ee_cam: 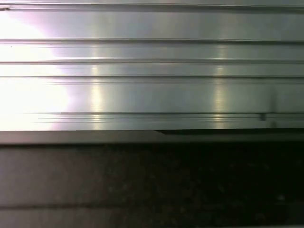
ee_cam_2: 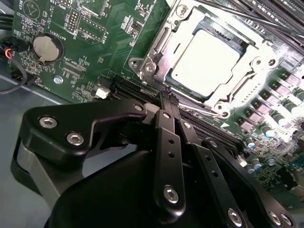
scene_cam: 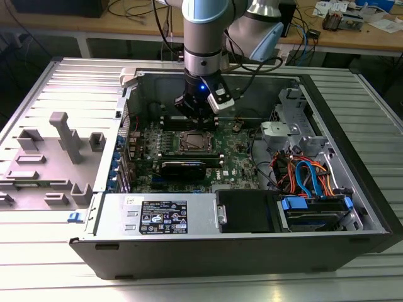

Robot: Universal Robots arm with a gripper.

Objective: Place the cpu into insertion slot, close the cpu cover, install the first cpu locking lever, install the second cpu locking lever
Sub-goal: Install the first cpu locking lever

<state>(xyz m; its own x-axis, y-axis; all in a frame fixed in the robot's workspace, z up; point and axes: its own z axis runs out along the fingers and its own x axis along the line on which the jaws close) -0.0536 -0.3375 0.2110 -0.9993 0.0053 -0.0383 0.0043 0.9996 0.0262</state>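
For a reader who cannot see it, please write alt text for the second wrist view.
The gripper, its black fingers together and holding nothing, hangs just off the edge of the insertion slot on the green circuit board. The silver-grey cpu lies in the slot with the cpu cover framing it. A round coin battery sits farther off on the board.

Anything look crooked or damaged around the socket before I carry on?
Nothing stands out. The square silver-topped cpu lies flat in the silvery-rimmed insertion slot, with the thin silvery metal cpu cover framing it squarely. The black end effector sits beside the socket, fingers together, holding nothing.
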